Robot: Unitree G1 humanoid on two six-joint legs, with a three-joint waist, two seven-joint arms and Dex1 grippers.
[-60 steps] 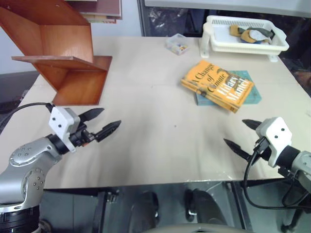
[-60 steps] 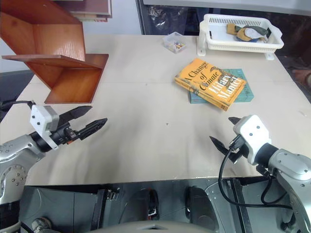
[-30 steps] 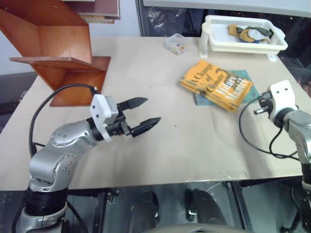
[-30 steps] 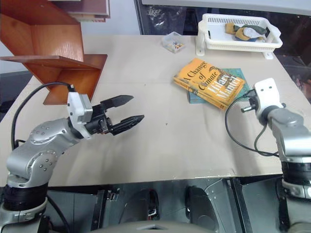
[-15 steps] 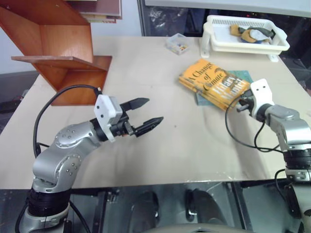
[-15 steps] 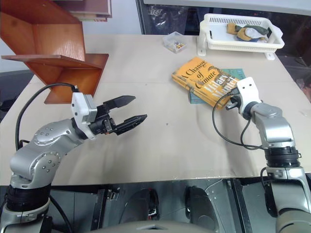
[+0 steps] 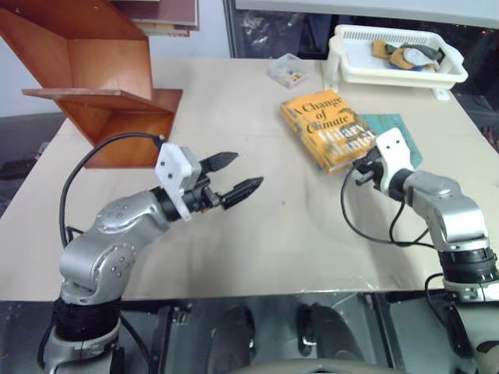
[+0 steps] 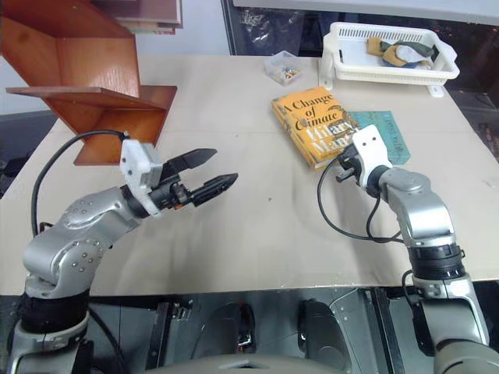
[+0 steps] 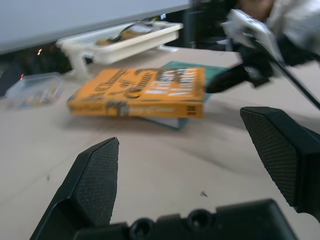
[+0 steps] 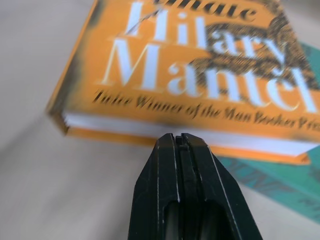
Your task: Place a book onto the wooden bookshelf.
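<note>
- Right hand (image 10: 181, 142), fingers pressed together and empty, points at the book's (image 7: 326, 127) near edge.
- Left hand (image 7: 238, 174) hovers level over the worktop (image 7: 257, 241), fingers spread wide, empty.

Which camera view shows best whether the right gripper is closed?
The right wrist view: the right gripper fills the foreground, its two black fingers pressed together, at the orange book's page edge. In the eye views the fingers look small beside the white wrist housing. The left wrist view shows them blurred, beside the book.

Robot lab, test setup: bare beige bench (image 7: 257, 234), props only — wooden bookshelf (image 7: 93, 86) at left corner, white basket tray (image 7: 398, 66) at far right edge.
</note>
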